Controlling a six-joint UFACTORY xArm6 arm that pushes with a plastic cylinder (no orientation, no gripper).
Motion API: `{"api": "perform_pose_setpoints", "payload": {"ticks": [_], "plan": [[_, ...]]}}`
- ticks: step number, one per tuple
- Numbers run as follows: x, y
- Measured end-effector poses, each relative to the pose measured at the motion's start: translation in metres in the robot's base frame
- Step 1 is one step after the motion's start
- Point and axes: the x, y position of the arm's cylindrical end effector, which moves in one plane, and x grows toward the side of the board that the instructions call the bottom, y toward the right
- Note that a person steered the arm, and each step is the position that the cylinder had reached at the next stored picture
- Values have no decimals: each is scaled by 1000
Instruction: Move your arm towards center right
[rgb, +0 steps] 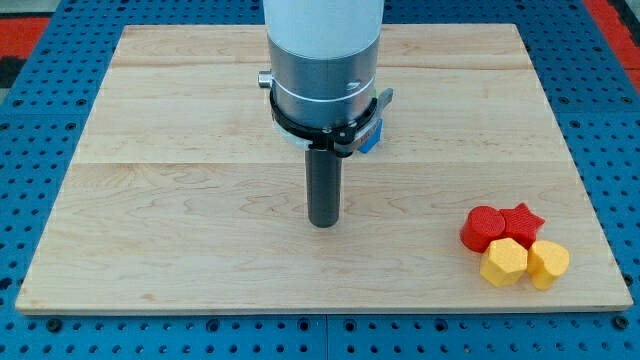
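my tip mid-board, blocks well right

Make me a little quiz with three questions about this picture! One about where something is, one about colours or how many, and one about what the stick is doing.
1. Where are most blocks?
A. the view's top left
B. the view's bottom right
C. the board's middle

2. How many yellow blocks are there?
A. one
B. two
C. four

3. Is my tip touching a block?
A. yes, a red one
B. yes, a yellow one
C. no, it stands apart

Answers:
1 B: the red round block, red star block, yellow hexagon block and second yellow block huddle there.
2 B: just those two yellow ones show.
3 C: my tip rests on bare wooden board, left of the cluster.
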Motion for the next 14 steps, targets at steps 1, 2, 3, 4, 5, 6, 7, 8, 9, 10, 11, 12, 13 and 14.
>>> {"api": "perform_pose_setpoints", "payload": {"ticks": [1, 2, 3, 4, 5, 6, 7, 8, 9, 10, 11, 12, 13, 14], "plan": [[-15, 1], [-32, 8], [-43, 9], [-44, 62], [-59, 72], [-70, 76], [-70, 77], [-70, 80], [-70, 86], [-70, 93], [-73, 93], [-73, 96], [-79, 99], [-84, 108]]}}
